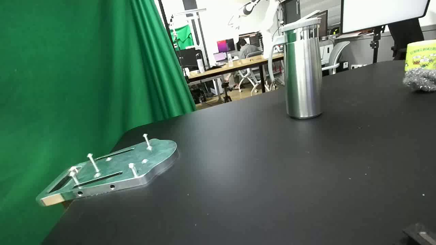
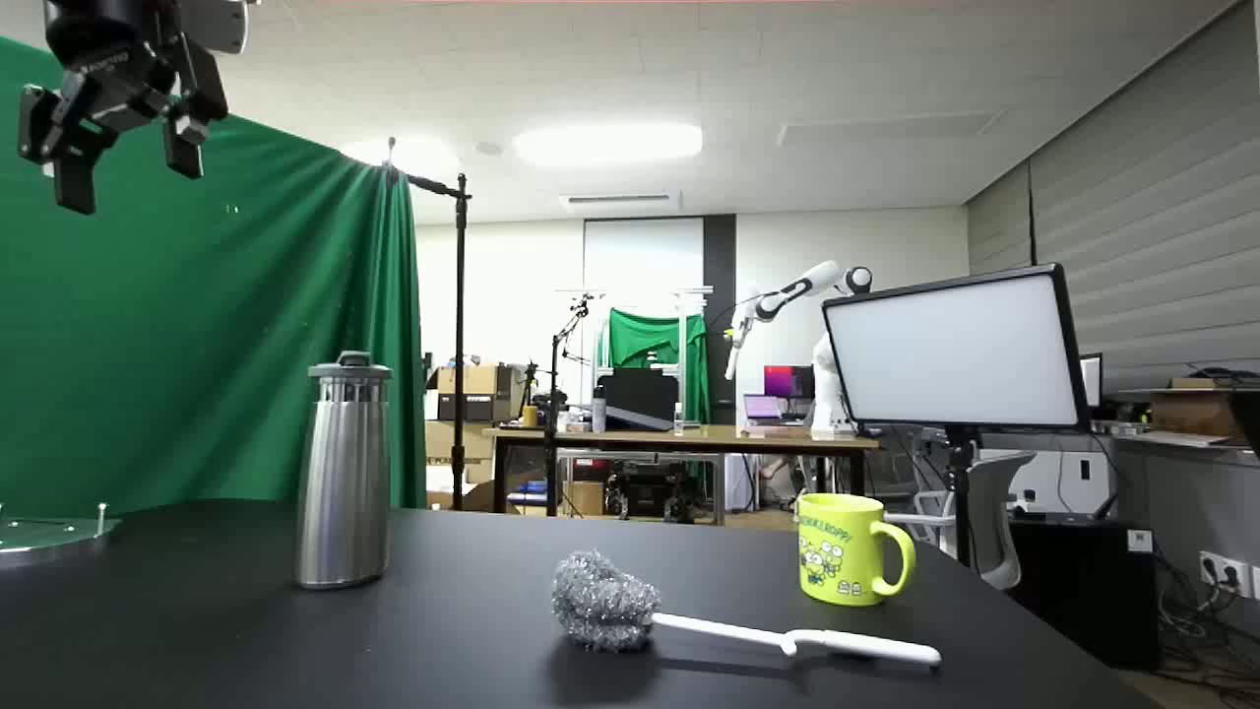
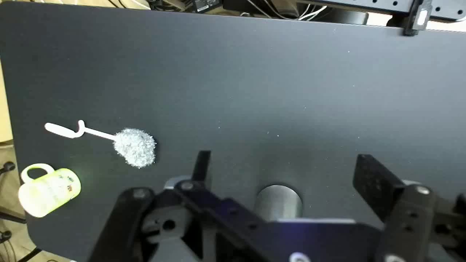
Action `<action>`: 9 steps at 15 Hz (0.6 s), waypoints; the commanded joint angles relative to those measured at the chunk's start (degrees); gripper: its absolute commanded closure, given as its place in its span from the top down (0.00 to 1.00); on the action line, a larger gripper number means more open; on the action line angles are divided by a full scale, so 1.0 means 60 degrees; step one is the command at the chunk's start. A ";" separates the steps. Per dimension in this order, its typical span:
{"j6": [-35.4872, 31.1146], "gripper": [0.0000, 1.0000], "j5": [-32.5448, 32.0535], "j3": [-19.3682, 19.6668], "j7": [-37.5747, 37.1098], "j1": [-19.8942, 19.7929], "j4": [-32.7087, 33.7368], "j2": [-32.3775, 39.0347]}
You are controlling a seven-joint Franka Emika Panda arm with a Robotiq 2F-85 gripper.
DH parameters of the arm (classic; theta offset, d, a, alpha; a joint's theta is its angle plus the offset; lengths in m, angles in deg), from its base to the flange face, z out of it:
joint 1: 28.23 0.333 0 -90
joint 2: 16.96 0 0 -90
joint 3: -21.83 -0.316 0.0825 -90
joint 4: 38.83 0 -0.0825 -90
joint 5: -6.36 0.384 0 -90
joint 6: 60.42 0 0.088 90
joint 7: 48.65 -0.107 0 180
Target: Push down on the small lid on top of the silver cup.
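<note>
The silver cup is a tall brushed-metal pitcher standing upright on the black table; it also shows in an exterior view. Its small grey lid sits on top, with a thin lever raised at an angle and a pale handle on one side. The lid also shows in an exterior view. In the wrist view only the lower body of the cup shows; the lid is hidden behind the gripper. My gripper is high above the table, fingers wide apart and empty. It also shows in the wrist view.
A greenish metal plate with pegs overhangs the table edge. A yellow-green mug and a steel-wool scrubber with a white handle lie on the other side of the cup. A green curtain hangs beside the table.
</note>
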 commanded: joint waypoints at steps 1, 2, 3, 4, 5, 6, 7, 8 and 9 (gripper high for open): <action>0.0006 1.00 -0.0146 0.0235 -0.0146 0.0284 0.0019 0.0067; 0.0039 1.00 -0.0246 0.0185 -0.0108 0.0305 0.0032 0.0001; 0.0032 1.00 -0.0203 0.0209 -0.0116 0.0342 0.0016 -0.0020; -0.0001 1.00 -0.0164 0.0234 -0.0139 0.0375 -0.0005 -0.0022; -0.0029 1.00 -0.0100 0.0282 -0.0139 0.0403 -0.0010 0.0008; -0.0085 1.00 -0.0065 0.0326 -0.0119 0.0425 -0.0033 0.0020; -0.0219 0.75 -0.0018 0.0377 -0.0167 0.0428 -0.0084 -0.0017; -0.0390 0.73 0.0095 0.0469 -0.0233 0.0419 -0.0121 -0.0056; -0.0682 0.67 0.0187 0.0549 -0.0385 0.0359 -0.0178 -0.0120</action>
